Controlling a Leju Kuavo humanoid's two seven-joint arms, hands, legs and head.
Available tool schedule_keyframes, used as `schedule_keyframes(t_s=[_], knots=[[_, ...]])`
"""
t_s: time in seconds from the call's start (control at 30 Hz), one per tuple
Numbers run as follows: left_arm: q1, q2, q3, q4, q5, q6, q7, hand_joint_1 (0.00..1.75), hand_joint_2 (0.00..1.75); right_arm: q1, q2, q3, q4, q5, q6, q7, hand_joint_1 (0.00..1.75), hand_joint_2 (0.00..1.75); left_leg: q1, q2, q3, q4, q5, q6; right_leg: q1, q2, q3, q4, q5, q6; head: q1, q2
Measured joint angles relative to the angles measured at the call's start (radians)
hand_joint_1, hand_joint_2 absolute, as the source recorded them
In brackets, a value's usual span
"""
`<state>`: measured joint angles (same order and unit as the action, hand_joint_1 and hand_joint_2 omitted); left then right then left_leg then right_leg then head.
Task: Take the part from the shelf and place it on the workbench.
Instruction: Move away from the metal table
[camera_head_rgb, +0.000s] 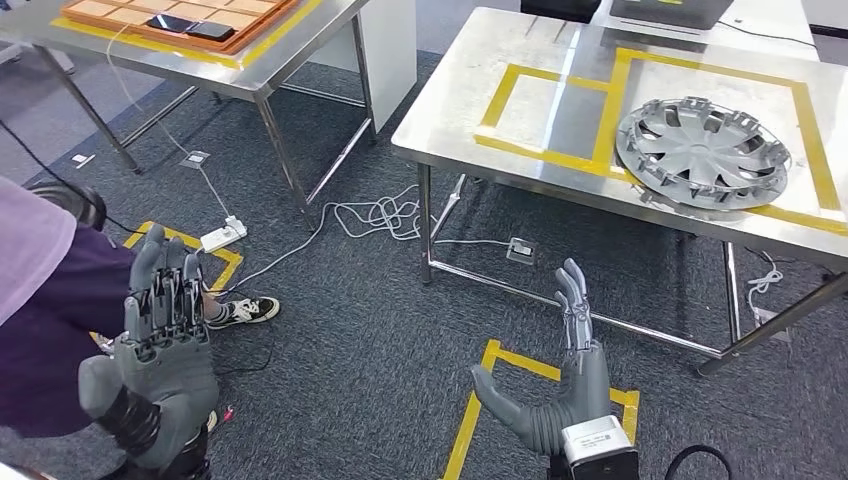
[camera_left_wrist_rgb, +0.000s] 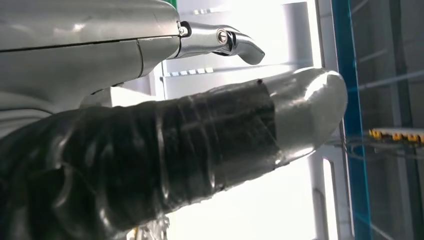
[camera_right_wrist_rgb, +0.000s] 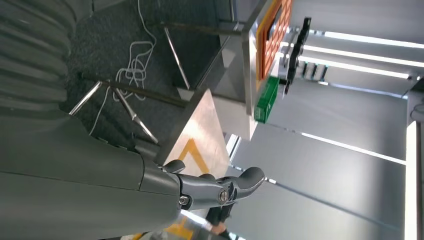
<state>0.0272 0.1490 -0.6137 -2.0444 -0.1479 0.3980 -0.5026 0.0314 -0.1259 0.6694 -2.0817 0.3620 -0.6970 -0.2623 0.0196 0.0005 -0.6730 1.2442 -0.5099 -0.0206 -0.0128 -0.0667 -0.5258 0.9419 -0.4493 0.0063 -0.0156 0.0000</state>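
Left hand (camera_head_rgb: 165, 345): raised low in the head view, palm facing the camera, fingers straight and apart, holding nothing. In the left wrist view its thumb (camera_left_wrist_rgb: 210, 145) is wrapped in dark tape with a silver tip; nothing lies against it.

Right hand (camera_head_rgb: 560, 385): also raised, seen edge-on, fingers extended upward, thumb spread to the side, released and empty. It hangs over yellow floor tape (camera_head_rgb: 480, 400) on the dark carpet (camera_head_rgb: 370, 330).

Beside the left arm: a person's purple clothing (camera_head_rgb: 40, 330) and, on the floor just beyond the left hand, a shoe (camera_head_rgb: 245, 311).

Mid-distance: white cables (camera_head_rgb: 375, 215) lie loose on the carpet, with a power strip (camera_head_rgb: 223, 237) near a second patch of yellow tape.

Farther right: steel workbench (camera_head_rgb: 470, 110), marked with yellow tape rectangles. The part, a silver wheel cover (camera_head_rgb: 703, 152), lies flat on the bench top inside the right-hand rectangle, well apart from both hands.

Farther left: another steel table (camera_head_rgb: 300, 50) carrying an orange tray (camera_head_rgb: 240, 25), with a dark phone (camera_head_rgb: 195, 26) lying on the tray.
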Motion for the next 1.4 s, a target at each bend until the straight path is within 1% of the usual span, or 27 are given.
schedule_keyframes(t_s=[0.03, 0.1, 0.13, 0.17, 0.23, 0.3, 0.37, 0.43, 0.47, 0.5, 0.53, 0.6, 0.67, 0.73, 0.8, 0.9, 0.93, 0.97, 1.0, 1.03, 1.1, 1.13, 1.17, 1.23, 1.27, 1.33, 1.4], knots=[[0.0, 0.0, 0.001, 0.001, 0.0, 0.0, 0.0, 0.0, 0.0, 0.0, 0.0, 0.0, 0.0, 0.0, 0.0, 0.0, 0.0, 1.75, 0.001, 0.014, 0.047, -0.05, 0.024, 0.001, 0.0, -0.014, -0.004, 0.002, 0.006, 0.003, -0.004, 0.0], [-0.002, 0.0, 0.002, 0.001, 0.0, 0.0, -0.001, 0.0, 0.0, 0.001, 0.0, 0.0, -0.003, 0.0, 0.0, 0.0, 0.0, 1.75, -0.004, 0.064, 0.163, -0.195, 0.03, 0.009, 0.002, -0.037, -0.006, 0.008, 0.016, 0.012, -0.011, 0.0], [-0.004, -0.001, 0.002, 0.0, 0.0, 0.0, -0.001, 0.0, 0.0, 0.001, 0.001, 0.0, -0.004, 0.0, 0.0, 0.0, 0.0, 1.75, -0.008, 0.084, 0.2, -0.253, 0.019, 0.016, 0.003, -0.049, -0.006, 0.01, 0.022, 0.018, -0.013, 0.0], [-0.005, -0.001, 0.003, 0.0, 0.0, 0.0, -0.002, 0.0, 0.0, 0.001, 0.001, -0.001, -0.006, 0.0, 0.0, 0.0, 0.0, 1.75, -0.013, 0.091, 0.217, -0.287, 0.009, 0.024, 0.004, -0.062, -0.008, 0.011, 0.028, 0.024, -0.014, 0.0], [-0.002, -0.001, 0.003, 0.0, 0.0, 0.0, -0.003, 0.0, 0.0, 0.0, 0.001, -0.002, -0.008, 0.0, 0.0, 0.0, 0.0, 1.75, -0.016, 0.068, 0.205, -0.304, 0.013, 0.042, 0.001, -0.081, -0.012, 0.013, 0.034, 0.038, -0.012, 0.0], [0.0, -0.002, 0.003, 0.001, 0.001, 0.0, -0.003, 0.0, 0.0, -0.001, 0.0, -0.003, -0.008, 0.0, 0.0, 0.0, 0.0, 1.75, -0.014, 0.043, 0.192, -0.308, 0.028, 0.061, -0.003, -0.034, -0.031, 0.055, -0.004, 0.052, -0.008, 0.0], [-0.001, -0.005, 0.003, 0.001, 0.002, 0.0, -0.003, 0.0, 0.0, 0.002, 0.0, -0.006, -0.009, 0.0, 0.0, 0.0, 0.0, 1.75, -0.015, 0.018, 0.172, -0.308, 0.047, 0.072, -0.003, 0.035, -0.078, 0.177, -0.087, 0.057, 0.004, 0.0], [0.0, -0.006, 0.004, 0.002, 0.002, -0.001, -0.003, 0.0, 0.0, 0.005, -0.001, -0.007, -0.009, -0.001, 0.0, 0.0, 0.0, 1.75, -0.02, -0.011, 0.15, -0.305, 0.066, 0.077, 0.002, 0.055, -0.113, 0.295, -0.146, 0.053, 0.018, 0.0], [0.001, -0.006, 0.004, 0.003, 0.003, -0.001, -0.003, 0.0, 0.0, 0.006, -0.001, -0.008, -0.009, -0.001, 0.0, 0.0, 0.0, 1.75, -0.022, -0.026, 0.141, -0.303, 0.075, 0.078, 0.004, 0.057, -0.109, 0.304, -0.147, 0.048, 0.022, 0.0], [0.002, -0.006, 0.004, 0.003, 0.003, -0.001, -0.003, 0.0, 0.0, 0.006, -0.001, -0.008, -0.009, -0.001, 0.0, 0.0, 0.0, 1.75, -0.025, -0.041, 0.132, -0.301, 0.085, 0.078, 0.007, 0.06, -0.084, 0.272, -0.128, 0.041, 0.026, 0.0], [0.002, -0.007, 0.004, 0.004, 0.004, -0.001, -0.003, 0.0, 0.0, 0.005, -0.001, -0.008, -0.009, 0.0, 0.0, 0.0, 0.0, 1.75, -0.027, -0.056, 0.125, -0.299, 0.094, 0.077, 0.011, 0.069, -0.045, 0.208, -0.096, 0.032, 0.03, 0.0], [0.001, -0.008, 0.004, 0.004, 0.004, -0.001, -0.003, 0.0, 0.0, 0.004, -0.001, -0.008, -0.01, 0.0, 0.0, 0.0, 0.0, 1.75, -0.029, -0.082, 0.107, -0.297, 0.111, 0.074, 0.015, 0.112, 0.032, 0.062, -0.05, 0.009, 0.032, 0.0], [0.001, -0.01, 0.004, 0.004, 0.004, -0.001, -0.004, 0.0, 0.0, 0.003, -0.001, -0.008, -0.012, 0.0, 0.0, 0.0, 0.0, 1.75, -0.025, -0.101, 0.091, -0.296, 0.125, 0.064, 0.019, 0.139, 0.057, -0.003, -0.044, -0.006, 0.032, 0.0], [0.003, -0.01, 0.004, 0.003, 0.005, -0.001, -0.004, 0.0, 0.0, 0.001, -0.001, -0.008, -0.013, 0.002, 0.0, 0.001, 0.0, 1.75, -0.021, -0.12, 0.077, -0.297, 0.137, 0.051, 0.02, 0.121, 0.056, -0.017, -0.035, -0.01, 0.037, 0.0], [0.005, -0.01, 0.005, 0.003, 0.007, -0.001, -0.007, 0.0, 0.0, -0.001, 0.0, -0.008, -0.013, 0.003, 0.0, 0.001, 0.0, 1.75, -0.023, -0.098, 0.052, -0.263, 0.115, 0.041, 0.013, 0.096, 0.06, -0.032, -0.018, -0.013, 0.037, 0.0], [0.007, -0.01, 0.008, 0.004, 0.013, -0.001, -0.012, 0.0, 0.0, -0.001, 0.0, -0.008, -0.013, 0.006, 0.0, 0.004, 0.0, 1.75, -0.014, -0.029, -0.024, -0.082, 0.004, 0.023, 0.01, 0.055, 0.049, -0.038, 0.002, -0.012, 0.02, 0.0], [0.007, -0.01, 0.008, 0.004, 0.015, -0.001, -0.013, 0.0, 0.0, 0.0, 0.0, -0.008, -0.013, 0.007, 0.0, 0.005, 0.0, 1.75, -0.007, -0.018, -0.042, -0.026, -0.021, 0.016, 0.009, 0.041, 0.042, -0.036, 0.006, -0.009, 0.016, 0.0], [0.008, -0.01, 0.009, 0.005, 0.016, -0.001, -0.014, 0.0, 0.0, 0.0, 0.0, -0.008, -0.013, 0.008, 0.0, 0.006, 0.0, 1.75, -0.001, -0.01, -0.044, -0.001, -0.031, 0.009, 0.008, 0.026, 0.032, -0.033, 0.009, -0.006, 0.013, 0.0], [0.008, -0.01, 0.01, 0.005, 0.017, -0.002, -0.014, 0.0, 0.0, -0.001, 0.0, -0.008, -0.013, 0.008, 0.0, 0.007, 0.0, 1.75, 0.006, -0.003, -0.024, -0.017, -0.023, 0.003, 0.005, 0.011, 0.026, -0.027, 0.011, -0.002, 0.011, 0.0], [0.008, -0.01, 0.01, 0.005, 0.017, -0.002, -0.015, 0.0, 0.0, -0.001, 0.0, -0.008, -0.013, 0.009, 0.0, 0.008, 0.0, 1.75, 0.011, 0.009, 0.019, -0.072, -0.003, -0.002, 0.002, -0.003, 0.019, -0.02, 0.011, 0.003, 0.008, 0.0], [0.006, -0.01, 0.01, 0.006, 0.019, -0.003, -0.017, 0.0, 0.0, -0.002, 0.001, -0.008, -0.013, 0.01, 0.0, 0.008, 0.0, 1.75, 0.016, 0.056, 0.111, -0.209, 0.024, -0.007, -0.001, -0.026, 0.009, -0.001, 0.008, 0.018, 0.003, 0.0], [0.005, -0.011, 0.01, 0.006, 0.02, -0.003, -0.018, 0.0, 0.0, -0.002, 0.001, -0.008, -0.013, 0.011, 0.0, 0.008, 0.0, 1.75, 0.014, 0.071, 0.138, -0.251, 0.029, -0.001, -0.001, -0.035, 0.006, 0.006, 0.006, 0.027, 0.001, 0.0], [0.004, -0.011, 0.011, 0.006, 0.021, -0.003, -0.019, 0.0, 0.0, -0.003, 0.001, -0.008, -0.013, 0.011, 0.0, 0.008, 0.0, 1.75, 0.011, 0.078, 0.145, -0.268, 0.027, 0.008, -0.001, -0.042, 0.005, 0.011, 0.005, 0.035, 0.001, 0.0], [0.006, -0.012, 0.012, 0.005, 0.021, -0.003, -0.021, 0.0, 0.0, -0.004, 0.001, -0.008, -0.013, 0.012, 0.0, 0.008, 0.0, 1.75, 0.004, 0.055, 0.136, -0.267, 0.034, 0.032, -0.005, -0.059, 0.009, 0.008, 0.009, 0.051, 0.005, 0.0], [0.007, -0.012, 0.012, 0.005, 0.021, -0.003, -0.021, 0.0, 0.0, -0.005, 0.001, -0.008, -0.013, 0.012, 0.0, 0.008, 0.0, 1.75, 0.003, 0.044, 0.136, -0.27, 0.04, 0.042, -0.009, -0.054, 0.006, 0.011, 0.004, 0.059, 0.008, 0.0], [0.006, -0.014, 0.012, 0.005, 0.021, -0.005, -0.021, 0.0, 0.0, -0.006, 0.0, -0.009, -0.013, 0.012, 0.0, 0.008, 0.0, 1.75, 0.004, 0.021, 0.136, -0.276, 0.055, 0.059, -0.012, -0.008, -0.02, 0.069, -0.042, 0.068, 0.017, 0.0], [-0.001, -0.014, 0.013, 0.005, 0.025, -0.009, -0.022, 0.0, 0.0, -0.006, 0.0, -0.009, -0.013, 0.012, 0.0, 0.008, 0.0, 1.75, 0.001, -0.004, 0.127, -0.276, 0.067, 0.069, -0.01, 0.042, -0.076, 0.205, -0.119, 0.067, 0.031, 0.0]])
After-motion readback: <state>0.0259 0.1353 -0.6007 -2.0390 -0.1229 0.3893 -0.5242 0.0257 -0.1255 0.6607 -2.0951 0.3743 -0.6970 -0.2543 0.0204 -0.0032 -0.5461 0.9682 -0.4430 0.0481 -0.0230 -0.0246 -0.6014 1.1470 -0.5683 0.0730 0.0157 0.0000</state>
